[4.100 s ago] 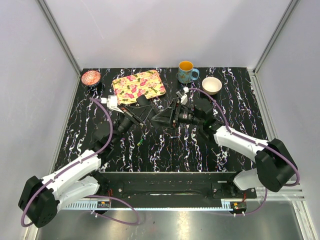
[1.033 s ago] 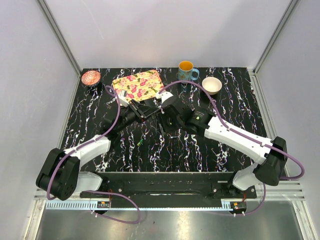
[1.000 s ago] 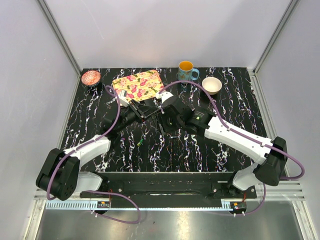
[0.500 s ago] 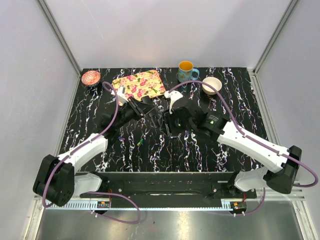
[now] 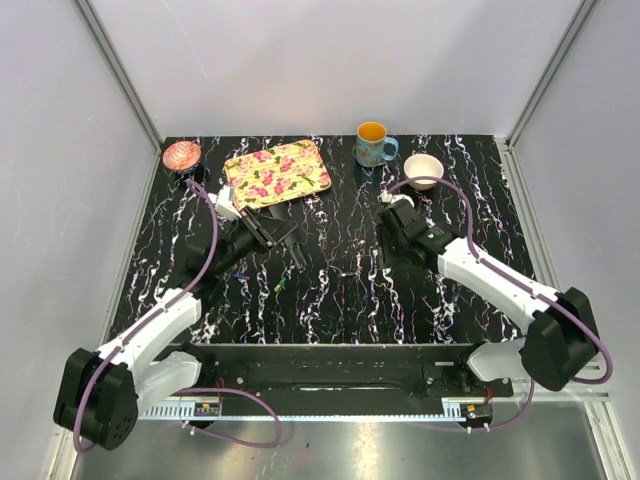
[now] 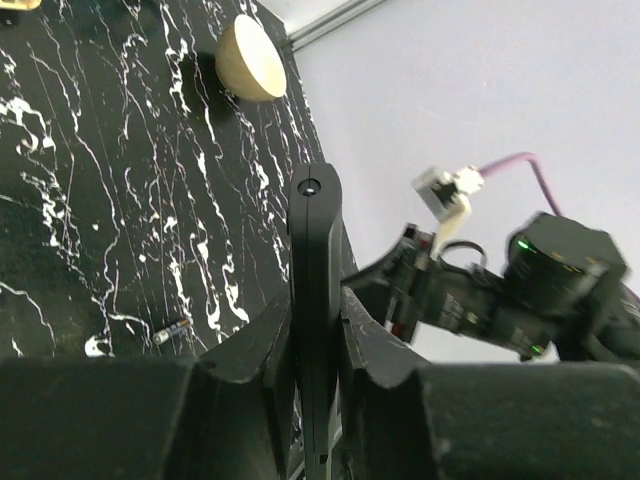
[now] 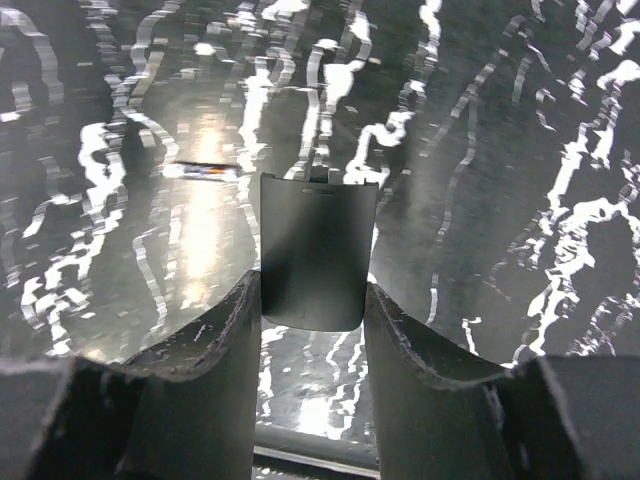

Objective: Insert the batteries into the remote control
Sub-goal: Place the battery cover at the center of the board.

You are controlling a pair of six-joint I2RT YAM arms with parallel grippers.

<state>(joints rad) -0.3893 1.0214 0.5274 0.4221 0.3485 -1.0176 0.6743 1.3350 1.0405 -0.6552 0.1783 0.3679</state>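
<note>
This is a robot lab: plain grey walls (image 5: 330, 60) and metal bars (image 5: 120, 75) box in a black streaky bench (image 5: 340, 300).

Along the table's (image 5: 340, 300) far edge sit, left to right, dish (image 5: 181, 154), tray (image 5: 277, 172), mug (image 5: 373, 145) and bowl (image 5: 423, 170); a battery (image 5: 281, 285) lies nearer.

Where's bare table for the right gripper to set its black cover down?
Bare: centre front, between green battery and right arm; back right corner beyond white bowl; left edge nearer than pink dish. Crowded: back row, tray to mug; a battery lies just ahead of the cover.
</note>
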